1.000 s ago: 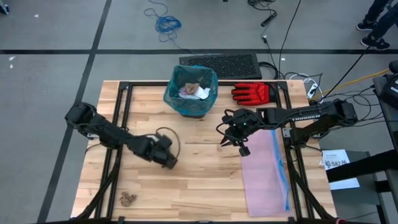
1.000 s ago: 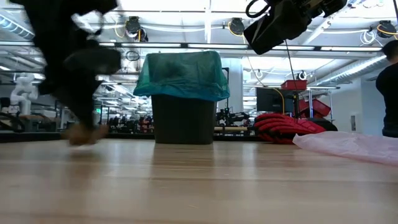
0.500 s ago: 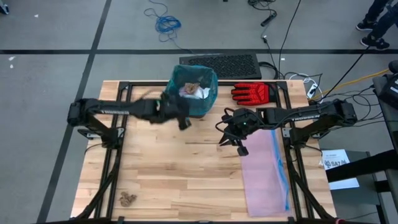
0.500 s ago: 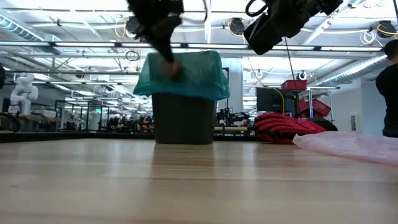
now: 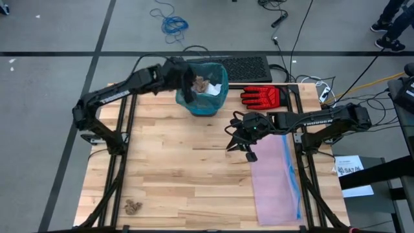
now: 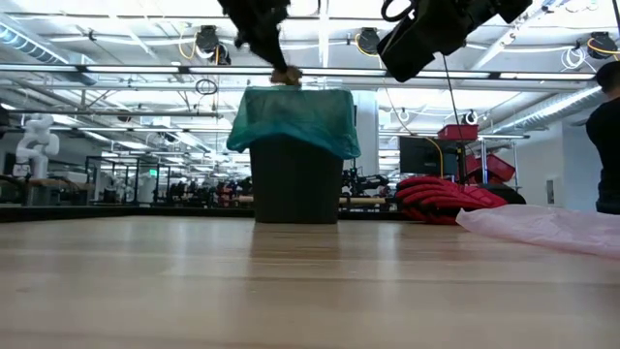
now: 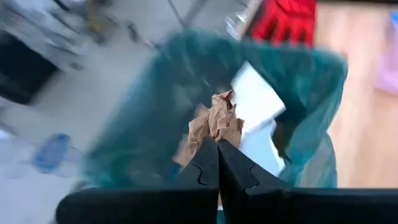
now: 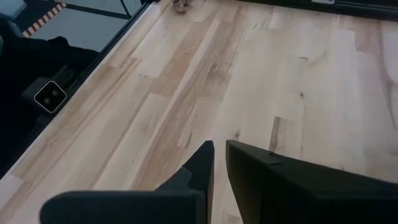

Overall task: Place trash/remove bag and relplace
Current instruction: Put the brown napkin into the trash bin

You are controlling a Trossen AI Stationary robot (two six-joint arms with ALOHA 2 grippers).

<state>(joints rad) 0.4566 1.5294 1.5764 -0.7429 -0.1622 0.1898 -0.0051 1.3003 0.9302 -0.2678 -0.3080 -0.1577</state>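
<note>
Overhead, the left gripper is held above the bag lining the bin, clenched on a brown paper wad. Nearby, the red glove and pink bag are seen. The right gripper hangs nearly closed, empty. One scrap lies at the table corner.

Your left gripper has swung from low over the table, well short of the bin, up to the bin's rim. It now holds a brown paper wad above the teal bag. The bin has shifted slightly.
</note>
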